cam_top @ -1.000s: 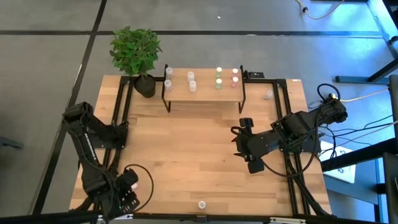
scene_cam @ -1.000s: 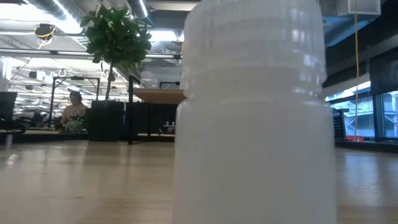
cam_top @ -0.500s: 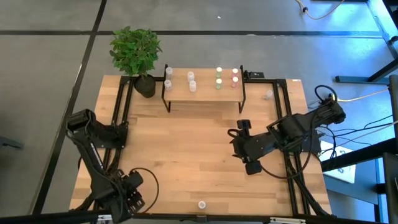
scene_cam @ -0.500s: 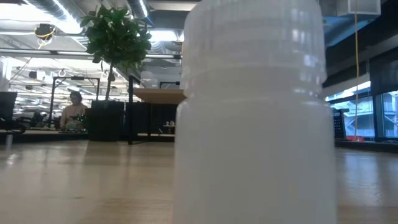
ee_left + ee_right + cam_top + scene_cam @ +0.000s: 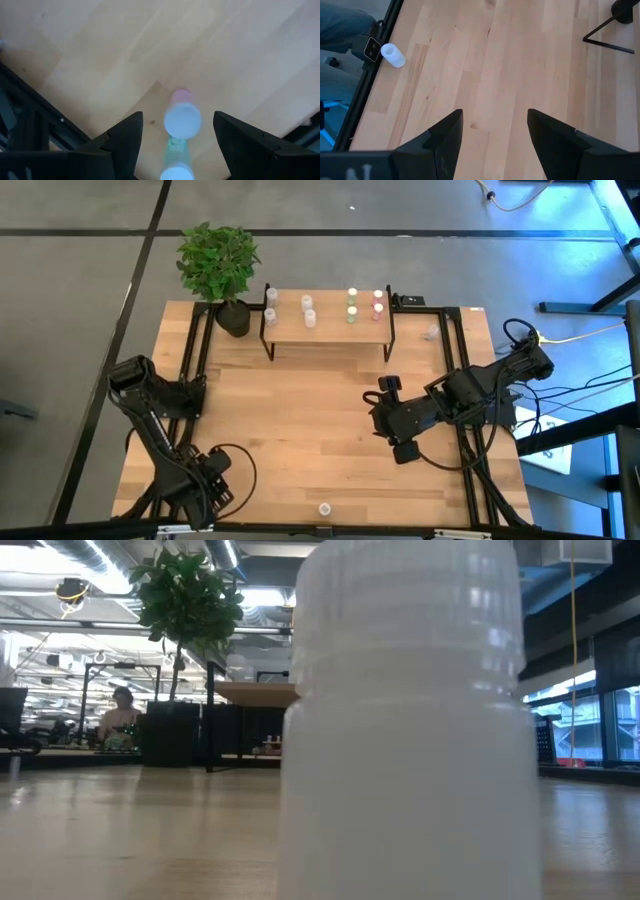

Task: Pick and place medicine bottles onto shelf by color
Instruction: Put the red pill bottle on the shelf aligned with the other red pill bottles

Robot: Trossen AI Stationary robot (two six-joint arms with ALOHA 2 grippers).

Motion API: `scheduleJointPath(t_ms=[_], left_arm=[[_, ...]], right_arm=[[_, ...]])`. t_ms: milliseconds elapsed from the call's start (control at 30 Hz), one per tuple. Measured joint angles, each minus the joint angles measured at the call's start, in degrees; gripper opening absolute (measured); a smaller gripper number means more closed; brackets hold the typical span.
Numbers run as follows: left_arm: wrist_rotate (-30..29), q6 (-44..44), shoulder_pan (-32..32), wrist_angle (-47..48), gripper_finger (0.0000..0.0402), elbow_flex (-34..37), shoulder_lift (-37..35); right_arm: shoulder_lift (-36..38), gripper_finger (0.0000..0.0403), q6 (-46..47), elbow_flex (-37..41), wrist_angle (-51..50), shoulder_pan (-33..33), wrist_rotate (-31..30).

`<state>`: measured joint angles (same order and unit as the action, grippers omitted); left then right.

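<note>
Two bottles point(image 5: 181, 120) lie between open left jaws.

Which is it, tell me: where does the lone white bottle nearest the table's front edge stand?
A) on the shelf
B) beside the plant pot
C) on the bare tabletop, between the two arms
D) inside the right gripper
C: in the high view the white bottle stands alone on the wooden table, far from the shelf and held by neither gripper.

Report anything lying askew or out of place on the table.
One white bottle lies on its side by the table's right edge frame, away from the shelf. Another bottle stands against the low camera, blocking its view.
</note>
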<state>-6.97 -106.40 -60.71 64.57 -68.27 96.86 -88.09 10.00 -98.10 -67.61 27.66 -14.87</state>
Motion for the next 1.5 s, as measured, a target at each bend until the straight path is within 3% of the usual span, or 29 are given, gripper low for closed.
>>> scheduleJointPath(t_ms=[233, 1500], left_arm=[[1.8, 0.0, 0.0, -5.5, 0.0237, 2.8, 0.0], [-1.5, 0.3, 0.0, -5.7, 0.0237, 4.5, 0.0]], right_arm=[[0.0, 0.0224, -0.1, 0.0, 0.0, 0.0, 0.0], [0.0, 0.0224, -1.4, 0.0, -0.6, 0.0, 0.0]])
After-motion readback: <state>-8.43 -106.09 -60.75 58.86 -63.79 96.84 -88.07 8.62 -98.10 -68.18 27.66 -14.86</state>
